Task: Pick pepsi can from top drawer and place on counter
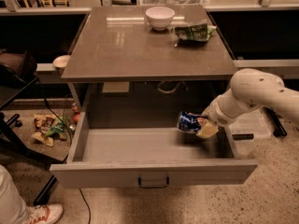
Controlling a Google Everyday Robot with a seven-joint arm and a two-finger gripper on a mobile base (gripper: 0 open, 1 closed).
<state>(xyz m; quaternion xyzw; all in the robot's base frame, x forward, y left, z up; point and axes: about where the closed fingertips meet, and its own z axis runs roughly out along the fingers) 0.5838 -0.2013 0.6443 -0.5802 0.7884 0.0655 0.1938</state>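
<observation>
- You are looking at one pepsi can, one top drawer standing pulled out, and one gripper.
- One white bowl and one green snack bag are sitting at the far side of the tabletop, near each other but apart.
- The robot arm is running off the right edge, so you are seeing only part of it.
- The gripper is covering the can's right end; the logo is too blurred to read.
- The gripper is reaching into the drawer's right side and clamping the can.
- The can is lying tilted on its side, hanging clear of the drawer floor, with its shadow falling beneath it.
</observation>
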